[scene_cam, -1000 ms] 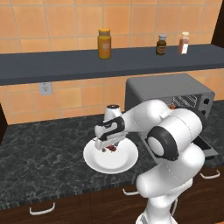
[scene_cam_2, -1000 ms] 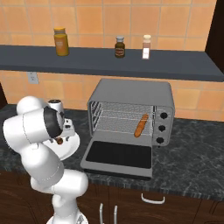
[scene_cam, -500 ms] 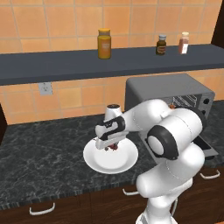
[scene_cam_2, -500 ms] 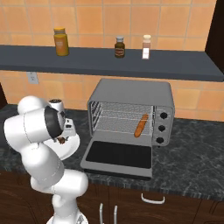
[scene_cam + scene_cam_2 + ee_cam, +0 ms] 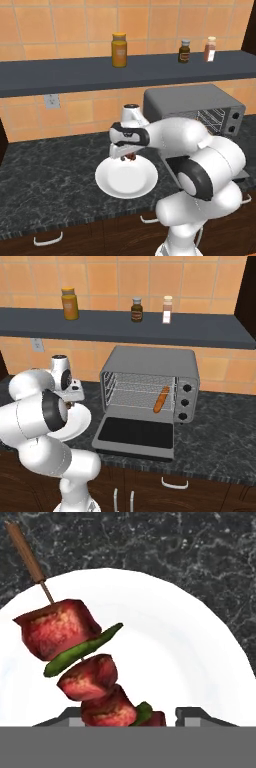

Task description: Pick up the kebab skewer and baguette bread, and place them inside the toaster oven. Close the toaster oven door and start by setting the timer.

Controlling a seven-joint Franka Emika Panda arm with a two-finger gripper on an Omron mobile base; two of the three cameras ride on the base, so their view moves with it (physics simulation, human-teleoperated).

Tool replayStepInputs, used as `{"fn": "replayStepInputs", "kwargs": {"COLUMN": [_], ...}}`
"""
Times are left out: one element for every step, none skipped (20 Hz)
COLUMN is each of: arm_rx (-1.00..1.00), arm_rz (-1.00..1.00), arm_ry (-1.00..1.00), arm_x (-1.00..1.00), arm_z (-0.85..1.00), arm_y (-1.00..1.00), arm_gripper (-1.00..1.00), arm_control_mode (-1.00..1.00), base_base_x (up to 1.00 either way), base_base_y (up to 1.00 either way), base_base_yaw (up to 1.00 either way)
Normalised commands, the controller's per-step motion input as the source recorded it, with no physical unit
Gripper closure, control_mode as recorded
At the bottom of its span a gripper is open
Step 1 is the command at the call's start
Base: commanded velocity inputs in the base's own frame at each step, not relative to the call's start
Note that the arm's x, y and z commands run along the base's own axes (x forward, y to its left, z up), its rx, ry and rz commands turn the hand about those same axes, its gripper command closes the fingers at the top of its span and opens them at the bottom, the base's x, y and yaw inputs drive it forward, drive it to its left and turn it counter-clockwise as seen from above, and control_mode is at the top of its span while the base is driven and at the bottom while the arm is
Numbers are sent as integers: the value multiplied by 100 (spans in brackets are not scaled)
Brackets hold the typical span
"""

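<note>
My gripper [image 5: 135,717] is shut on the kebab skewer [image 5: 90,677], a stick with red-brown meat chunks and green slices. It holds the kebab skewer [image 5: 130,158] just above a white plate [image 5: 125,184], left of the toaster oven [image 5: 200,100]. From the right base, the grey toaster oven [image 5: 150,358] has its glass door [image 5: 135,433] folded down flat. The orange-brown baguette bread [image 5: 161,399] lies at a slant on the wire rack inside. My arm hides part of the plate [image 5: 81,421].
Above the counter a dark shelf [image 5: 60,75] carries an orange jar [image 5: 119,50] and two small bottles [image 5: 184,51] [image 5: 210,48]. A wall outlet [image 5: 50,101] sits left of my hand. Dark stone counter [image 5: 45,165] spreads to the left of the plate.
My hand has risen slightly over the plate with the skewer in it. The oven, its door and the baguette have not moved.
</note>
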Motion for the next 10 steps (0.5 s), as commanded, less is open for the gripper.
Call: {"fn": "replayStepInputs", "kwargs": {"arm_rx": [0,0,0,0,0,0,0,0,0,0], "arm_rz": [-7,-7,-8,-7,-8,-7,-7,-7,-5,-4], "arm_ry": [1,0,0,1,1,3,2,0,2,2], "arm_x": [-26,-34,-26,-15,0,0,-2,-4,-9,-16], "arm_z": [59,56,59,59,52,44,36,41,32,14], "arm_y": [-18,-29,-33,-36,-44,-46,-47,-54,-63,-71], "arm_gripper": [100,100,100,100,100,100,100,100,100,100], "arm_control_mode": [-100,-100,-100,-100,-100,-100,-100,-100,-100,-100], "base_base_x": [0,0,0,0,0,0,0,0,0,0], "base_base_y": [0,0,0,0,0,0,0,0,0,0], "base_base_yaw": [0,0,0,0,0,0,0,0,0,0]}}
